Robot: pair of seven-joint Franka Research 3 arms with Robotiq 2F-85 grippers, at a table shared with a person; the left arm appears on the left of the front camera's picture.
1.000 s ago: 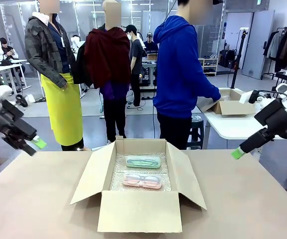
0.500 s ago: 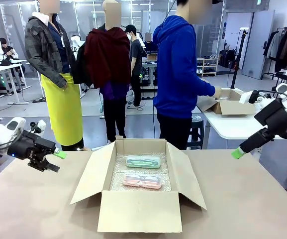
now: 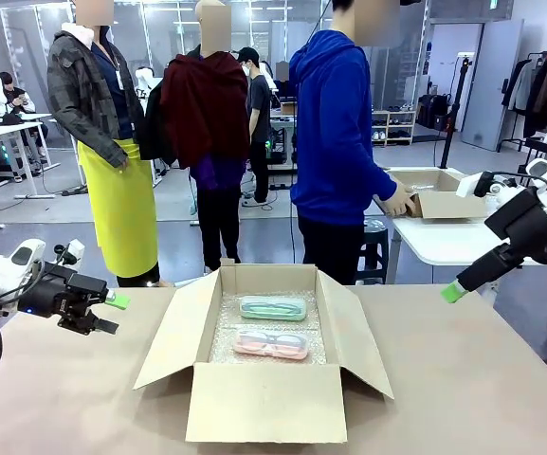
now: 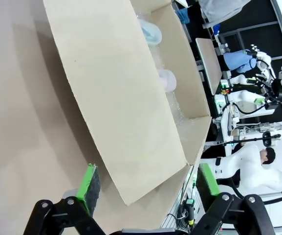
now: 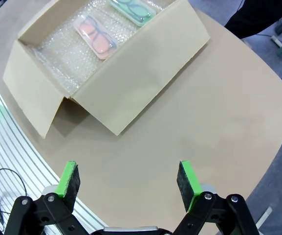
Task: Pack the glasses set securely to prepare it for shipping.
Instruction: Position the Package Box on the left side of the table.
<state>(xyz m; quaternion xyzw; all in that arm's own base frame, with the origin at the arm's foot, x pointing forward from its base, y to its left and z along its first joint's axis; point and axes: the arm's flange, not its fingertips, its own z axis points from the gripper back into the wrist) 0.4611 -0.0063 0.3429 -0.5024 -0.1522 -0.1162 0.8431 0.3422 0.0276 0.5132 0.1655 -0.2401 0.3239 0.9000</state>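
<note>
Both cases sit on bubble wrap inside the box [image 3: 265, 365]: mint case [image 3: 273, 308] at the back, pink case [image 3: 271, 344] nearer me. L gripper [image 4: 145, 183] is spread wide, nothing in it, w/ the left flap [image 4: 116, 93] just ahead of the jaws. R gripper [image 5: 128, 182] is released too, box well ahead. I'd come in low, get under the flap edge, fold slow so the cases aren't jolted.

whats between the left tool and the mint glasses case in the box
The box's left flap stands between the left tool and the mint-green glasses case, with a strip of bare table before it. The front view shows this; the left wrist view agrees.
</note>
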